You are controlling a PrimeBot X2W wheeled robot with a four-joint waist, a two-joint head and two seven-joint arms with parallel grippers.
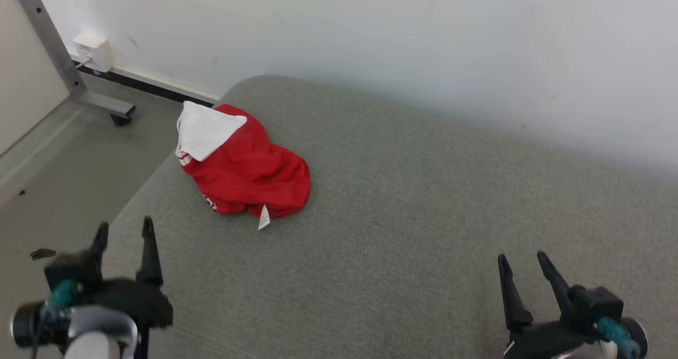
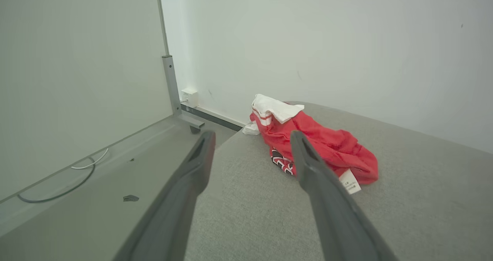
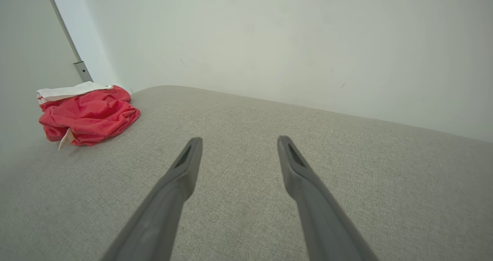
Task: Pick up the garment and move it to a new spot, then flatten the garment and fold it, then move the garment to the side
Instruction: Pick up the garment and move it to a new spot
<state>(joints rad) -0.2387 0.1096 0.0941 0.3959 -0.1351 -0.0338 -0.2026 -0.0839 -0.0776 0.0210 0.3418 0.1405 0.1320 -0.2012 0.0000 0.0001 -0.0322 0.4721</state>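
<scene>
The garment [image 1: 246, 168] is a crumpled red heap with a white panel on top and a small white tag at its near edge, lying near the far left corner of the grey padded surface [image 1: 402, 216]. In the left wrist view the garment [image 2: 327, 145] sits ahead and slightly right of the fingers. From the right wrist, the garment [image 3: 86, 116] is far off to the left. My left gripper [image 1: 124, 229] hovers open over the surface's left edge, short of the heap. At the lower right, my right gripper [image 1: 522, 261] is open and empty.
The grey surface butts against a white wall [image 1: 424, 41]. Left of it lies grey floor [image 1: 58, 184] with a metal stand leg [image 1: 58, 52], a white wall box [image 1: 94, 52] and a loose cable [image 2: 65, 184]. The surface's left edge drops off beside my left gripper.
</scene>
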